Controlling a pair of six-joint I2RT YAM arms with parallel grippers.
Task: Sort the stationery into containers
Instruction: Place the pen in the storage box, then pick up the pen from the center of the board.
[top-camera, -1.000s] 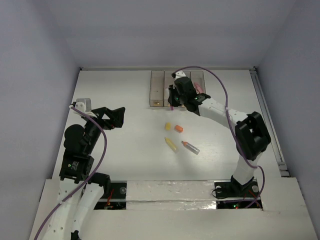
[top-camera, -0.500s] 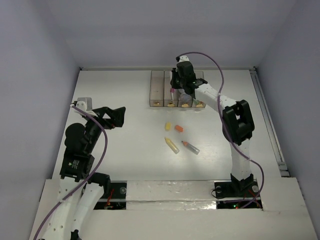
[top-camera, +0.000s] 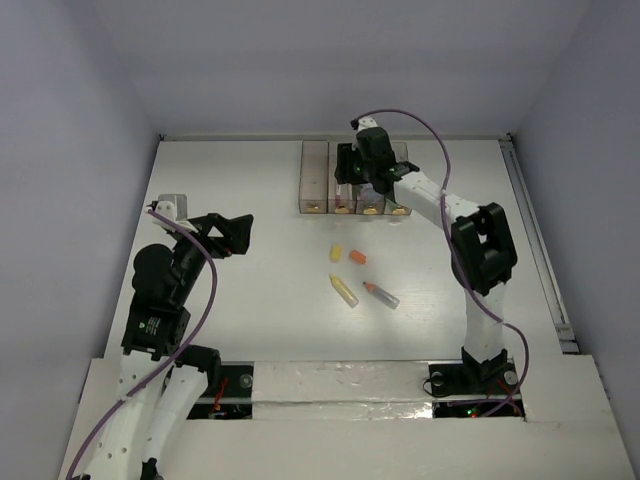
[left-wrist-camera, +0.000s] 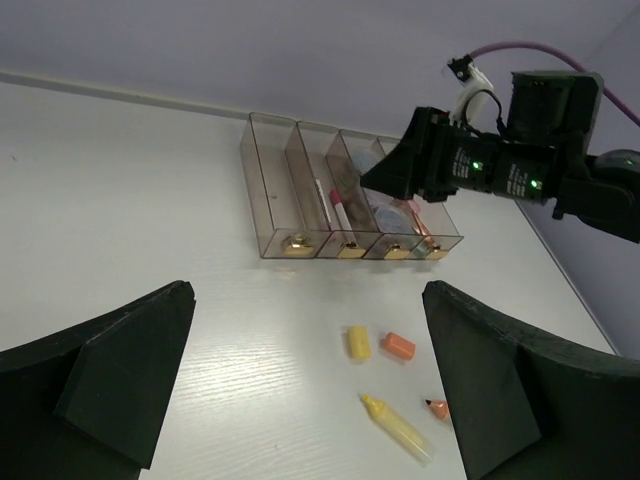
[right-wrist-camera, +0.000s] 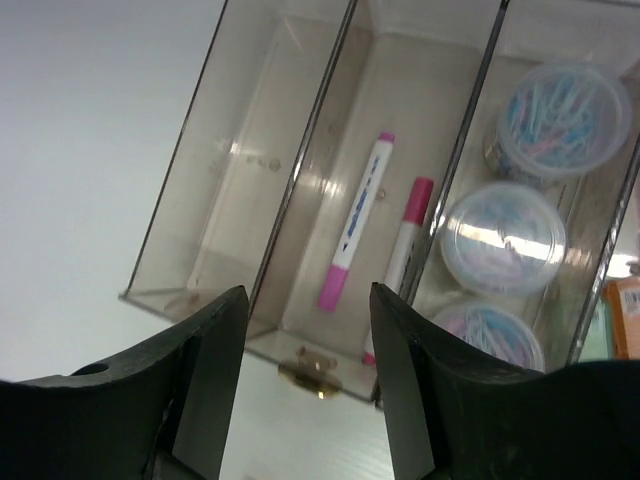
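Partway done, I'd judge. Worktop (top-camera: 270, 320) carries 4 loose pieces, well apart from the containers (top-camera: 315, 180): 4 joined bins at the far edge.
Right hand (right-wrist-camera: 308, 320) hangs over bin 2 from the left, jaws parted, nothing held. Left hand (left-wrist-camera: 308, 330) hovers at the left side, spread wide, empty.
Leftmost bin: empty.
Bin 3: 3 round tubs (right-wrist-camera: 503, 237).
Bin 2: 2 pink markers (right-wrist-camera: 358, 220), side by side.
Bin 4: something orange, count unclear.
Loose: 1 yellow marker (top-camera: 343, 289), 1 grey marker (top-camera: 381, 295), 1 yellow stub (top-camera: 336, 252), 1 orange stub (top-camera: 358, 258).
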